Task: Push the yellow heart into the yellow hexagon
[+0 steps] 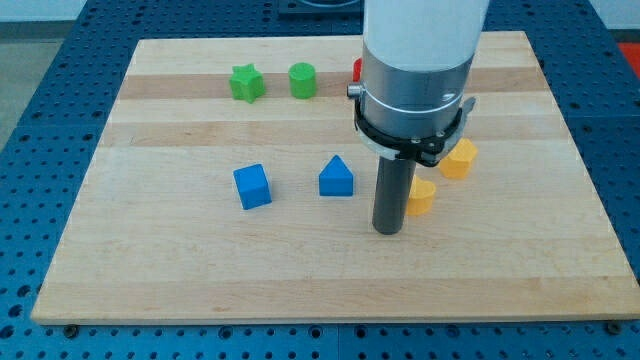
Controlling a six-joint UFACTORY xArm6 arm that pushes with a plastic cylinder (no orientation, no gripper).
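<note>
The yellow heart (422,197) lies right of the board's middle, partly hidden by my rod. The yellow hexagon (459,159) sits just up and to the right of it, with a small gap between them. My tip (388,230) rests on the board right beside the heart, at its lower left, touching or nearly touching it. The arm's white and grey body covers the board above the tip.
A blue triangle (336,177) and a blue cube (252,186) lie left of the tip. A green star (246,83) and a green cylinder (302,80) sit near the view's top. A red block (356,70) peeks out behind the arm. The wooden board (150,270) lies on a blue perforated table.
</note>
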